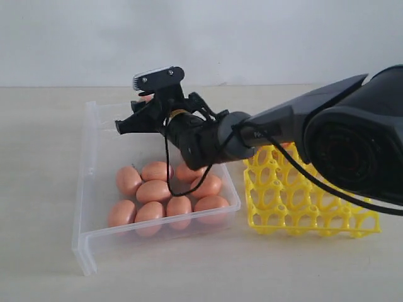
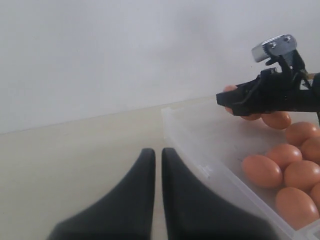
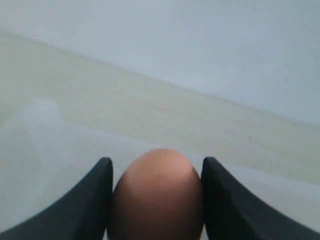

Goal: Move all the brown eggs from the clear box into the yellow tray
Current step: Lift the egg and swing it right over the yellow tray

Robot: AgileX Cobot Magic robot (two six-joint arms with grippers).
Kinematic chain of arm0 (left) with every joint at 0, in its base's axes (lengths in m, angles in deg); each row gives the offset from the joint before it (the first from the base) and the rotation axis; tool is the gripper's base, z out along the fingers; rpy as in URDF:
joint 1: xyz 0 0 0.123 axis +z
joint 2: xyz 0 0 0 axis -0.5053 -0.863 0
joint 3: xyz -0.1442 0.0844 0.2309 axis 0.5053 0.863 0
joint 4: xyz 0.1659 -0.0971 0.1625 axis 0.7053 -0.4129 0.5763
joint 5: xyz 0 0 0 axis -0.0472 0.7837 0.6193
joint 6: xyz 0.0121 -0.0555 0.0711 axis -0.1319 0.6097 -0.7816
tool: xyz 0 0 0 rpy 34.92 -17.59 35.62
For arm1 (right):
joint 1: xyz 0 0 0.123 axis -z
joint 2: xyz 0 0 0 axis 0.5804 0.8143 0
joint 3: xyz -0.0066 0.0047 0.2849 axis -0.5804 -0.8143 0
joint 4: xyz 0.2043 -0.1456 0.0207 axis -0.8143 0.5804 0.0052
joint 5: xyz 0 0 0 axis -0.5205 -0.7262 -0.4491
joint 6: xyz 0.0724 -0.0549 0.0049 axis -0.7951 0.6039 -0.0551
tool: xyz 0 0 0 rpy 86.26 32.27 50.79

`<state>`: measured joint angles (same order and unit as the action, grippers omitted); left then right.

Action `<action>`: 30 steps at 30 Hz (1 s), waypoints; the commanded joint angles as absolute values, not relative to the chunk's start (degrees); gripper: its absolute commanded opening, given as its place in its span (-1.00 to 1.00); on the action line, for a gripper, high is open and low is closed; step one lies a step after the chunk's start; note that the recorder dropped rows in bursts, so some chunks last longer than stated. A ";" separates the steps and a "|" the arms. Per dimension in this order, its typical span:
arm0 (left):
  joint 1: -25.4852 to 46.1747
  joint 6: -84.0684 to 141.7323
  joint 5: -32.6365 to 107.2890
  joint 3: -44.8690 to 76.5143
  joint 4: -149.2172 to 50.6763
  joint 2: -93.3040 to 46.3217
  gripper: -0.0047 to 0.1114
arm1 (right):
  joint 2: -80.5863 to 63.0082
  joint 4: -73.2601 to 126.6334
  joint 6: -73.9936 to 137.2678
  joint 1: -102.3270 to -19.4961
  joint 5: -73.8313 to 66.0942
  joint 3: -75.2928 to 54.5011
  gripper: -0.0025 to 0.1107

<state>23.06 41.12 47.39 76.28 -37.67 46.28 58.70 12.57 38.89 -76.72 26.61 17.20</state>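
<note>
A brown egg (image 3: pixel 157 195) sits between the two black fingers of my right gripper (image 3: pixel 156 162), which is shut on it. In the exterior view that gripper (image 1: pixel 133 121) hangs above the far part of the clear box (image 1: pixel 85 189), reaching in from the right. Several more brown eggs (image 1: pixel 153 190) lie clustered in the near half of the box. The yellow tray (image 1: pixel 302 201) stands right of the box, partly hidden behind the right arm; a bit of a brown egg shows at its far edge, just below the arm. My left gripper (image 2: pixel 158 152) is shut and holds nothing, over bare table beside the box's outer wall (image 2: pixel 200 165).
A pale wall runs behind the beige tabletop (image 1: pixel 38 157). The bulky right arm (image 1: pixel 315 126) stretches over the tray and the box's right side.
</note>
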 commanded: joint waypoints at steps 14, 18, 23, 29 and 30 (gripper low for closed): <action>22.73 41.42 47.21 76.51 -37.81 46.32 -0.85 | 44.54 35.47 13.80 -70.90 66.09 -14.15 -0.96; 22.73 41.42 47.21 76.51 -37.81 46.32 -0.85 | 36.19 35.47 16.51 -66.32 66.09 -24.61 -0.96; 22.73 41.42 47.21 76.51 -37.81 46.32 -0.85 | 27.70 35.47 16.88 -58.08 66.09 -37.86 -0.96; 22.73 41.42 47.21 76.51 -37.81 46.32 -0.85 | 23.90 36.72 16.38 -42.95 66.09 -48.62 -0.96; 22.73 41.42 47.21 76.51 -37.81 46.32 -0.85 | 24.01 42.17 16.27 -38.40 66.09 -49.27 -0.96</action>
<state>23.06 41.12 47.39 76.28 -37.67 46.28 24.72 36.44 16.40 -43.80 65.43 -48.00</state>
